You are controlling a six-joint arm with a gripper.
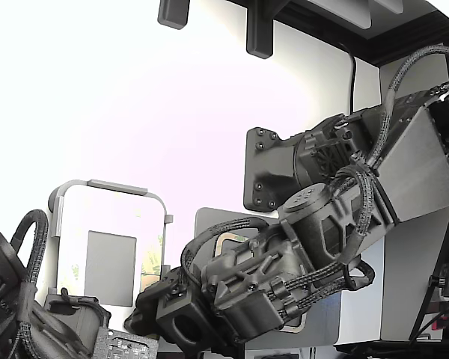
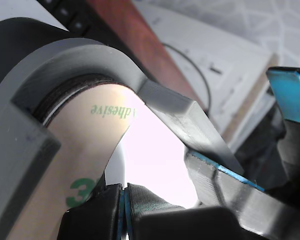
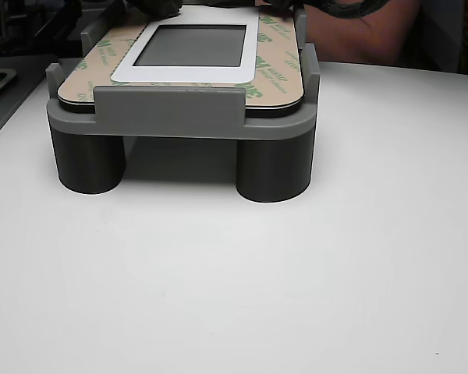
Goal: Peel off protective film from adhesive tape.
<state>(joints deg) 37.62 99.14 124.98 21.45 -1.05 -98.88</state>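
Note:
The protective film (image 3: 274, 58) is a tan ring with green print, lying on a raised grey fixture (image 3: 170, 109) around a white frame with a dark grey window. In the wrist view the film (image 2: 85, 150) lies flat in the fixture's rounded corner (image 2: 80, 55). My gripper (image 2: 124, 194) is shut, and its blue-lined pads are closed on each other. In the exterior view the gripper (image 1: 159, 305) is low at the fixture's near corner, where a strip of film (image 1: 154, 258) shows. The adhesive tape is hidden under the film.
A second dark arm (image 1: 19, 299) sits at the exterior view's lower left, close to the fixture (image 1: 108, 187). A dark part with a blue face (image 2: 290, 95) stands close beside my fingers. The fixture rests on round legs on a white table (image 3: 234, 280).

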